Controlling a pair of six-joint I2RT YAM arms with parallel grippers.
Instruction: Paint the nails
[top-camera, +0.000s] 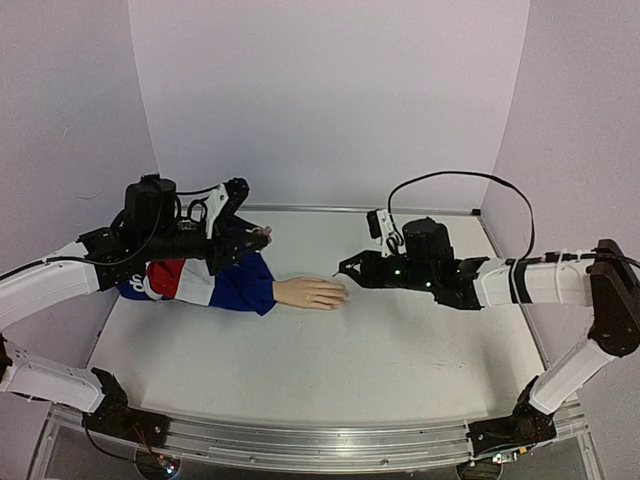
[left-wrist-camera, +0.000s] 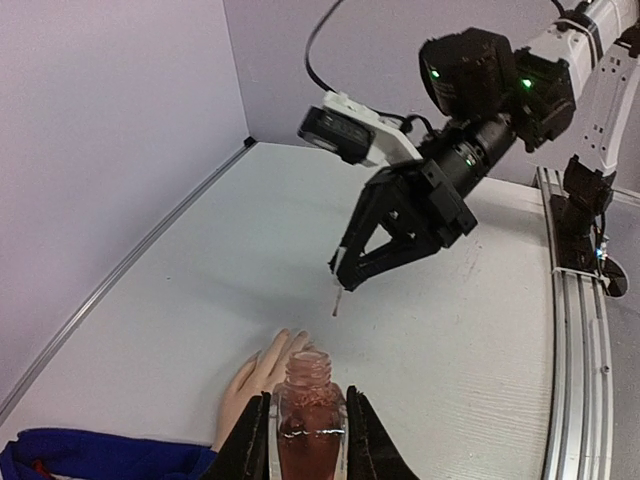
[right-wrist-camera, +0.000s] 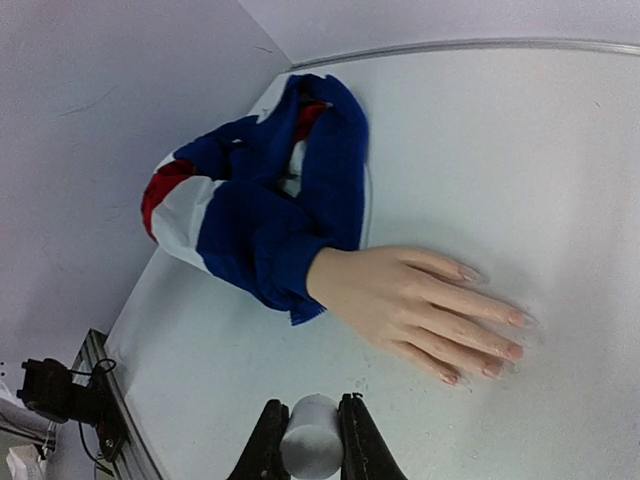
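On bench (top-camera: 400, 350) a sleeved mannequin hand (top-camera: 310, 293) is laid palm down, nails (right-wrist-camera: 505, 335) up. Uncapped bottle (left-wrist-camera: 308, 420), reddish polish inside, is clamped by left fingers (left-wrist-camera: 252, 440). White cap (right-wrist-camera: 310, 445) is gripped by right fingers (right-wrist-camera: 268, 440), brush (left-wrist-camera: 337, 300) near fingertips.

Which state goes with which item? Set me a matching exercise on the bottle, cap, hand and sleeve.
Items:
1. bottle
2. cap
3. hand
4. sleeve

States:
A. lying palm down on the table
B. held in the right gripper
C. open, held in the left gripper
D. bunched up, blue, red and white

Pairs: 1-C, 2-B, 3-A, 4-D
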